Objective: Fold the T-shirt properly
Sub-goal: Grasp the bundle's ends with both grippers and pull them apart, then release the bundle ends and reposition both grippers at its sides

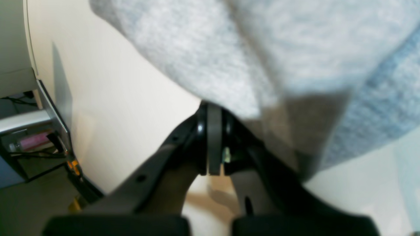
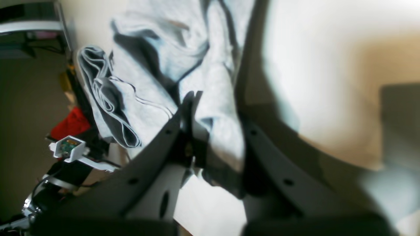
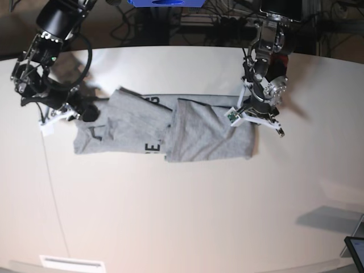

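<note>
The grey T-shirt (image 3: 199,133) lies on the white table (image 3: 182,216) as a long band, its right part folded over the left, with black lettering (image 3: 152,148) showing at the lower edge. My left gripper (image 3: 249,118) is at the shirt's right end. In the left wrist view its pads (image 1: 214,137) are pressed together, with the tips of the gripper (image 1: 211,108) at the edge of the raised cloth (image 1: 262,49). My right gripper (image 3: 85,112) is at the shirt's left end. In the right wrist view this gripper (image 2: 216,105) is nearly shut, with a fold of cloth (image 2: 216,131) between its fingers.
The table's far edge (image 3: 170,48) has cables and equipment behind it. A dark tablet corner (image 3: 356,248) sits at the front right and a white label (image 3: 71,263) at the front left. A red object (image 2: 70,123) shows beyond the table edge in the right wrist view.
</note>
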`<state>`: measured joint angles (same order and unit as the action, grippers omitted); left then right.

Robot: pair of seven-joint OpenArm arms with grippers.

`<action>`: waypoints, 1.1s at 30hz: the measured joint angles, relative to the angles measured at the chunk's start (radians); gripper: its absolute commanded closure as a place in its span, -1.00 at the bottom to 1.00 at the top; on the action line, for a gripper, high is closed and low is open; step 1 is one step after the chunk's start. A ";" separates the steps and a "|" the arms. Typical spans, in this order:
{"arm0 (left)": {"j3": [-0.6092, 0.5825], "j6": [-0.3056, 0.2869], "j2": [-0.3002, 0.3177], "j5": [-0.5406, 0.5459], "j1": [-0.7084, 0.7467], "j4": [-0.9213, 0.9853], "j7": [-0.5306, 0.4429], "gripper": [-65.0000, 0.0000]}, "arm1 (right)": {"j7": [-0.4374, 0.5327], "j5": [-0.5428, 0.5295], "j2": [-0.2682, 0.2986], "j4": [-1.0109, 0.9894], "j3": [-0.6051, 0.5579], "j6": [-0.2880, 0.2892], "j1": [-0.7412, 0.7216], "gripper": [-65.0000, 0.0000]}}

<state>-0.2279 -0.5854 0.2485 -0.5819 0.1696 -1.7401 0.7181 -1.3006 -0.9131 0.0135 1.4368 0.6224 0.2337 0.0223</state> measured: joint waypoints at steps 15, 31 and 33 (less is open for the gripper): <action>0.000 -0.017 0.073 0.013 0.027 -0.071 0.061 1.00 | 0.005 -0.068 0.003 0.010 0.013 0.004 0.028 -0.06; 0.142 -0.017 0.073 0.014 0.029 -0.071 0.060 1.00 | 0.069 -0.026 0.119 -0.031 0.008 -0.074 -0.019 -0.08; 0.139 -0.017 0.069 0.015 0.028 -0.071 0.059 1.00 | 0.070 -0.032 0.120 -0.051 0.005 -0.074 -0.029 -0.08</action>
<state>-0.0891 -0.6022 0.3176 -0.5671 0.1974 -1.8114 0.7769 -1.2304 -0.9451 0.1337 1.3861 0.6277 0.1596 -0.0063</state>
